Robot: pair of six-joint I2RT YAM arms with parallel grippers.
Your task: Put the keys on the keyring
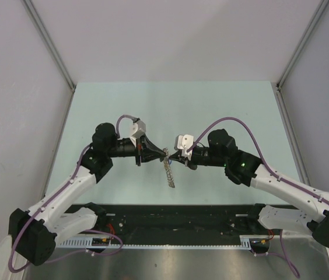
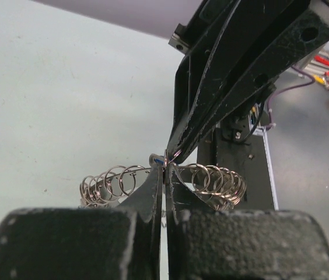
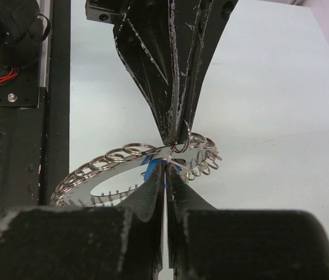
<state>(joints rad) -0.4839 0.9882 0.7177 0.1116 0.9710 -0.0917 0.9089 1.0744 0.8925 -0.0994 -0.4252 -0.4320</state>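
Two robot arms meet nose to nose above a pale green surface (image 1: 112, 111), the left claw (image 1: 162, 154) reaching in from 9 o'clock and the right claw (image 1: 175, 156) from 3 o'clock. Both are clenched tight at one spot on the rim of a large flat silver metal keyring fringed with small wire loops (image 1: 169, 172), which hangs edge-on toward 6 o'clock in the overhead view. The left claw appears to carry the keyring by its rim. The right claw is pinched where a tiny key with a blue plastic head (image 3: 150, 167) sits against that rim, though whether it grips the key or the metal beside it cannot be told. The danger lies in that crowded pinch. With the two sets of tips all but touching, a sideways pull by either arm could twist the keyring out of the other's hold and drop it. A slip of the thin key could send it to the surface below, or leave it snagged on a neighbouring loop rather than threaded. No other keys can be made out.
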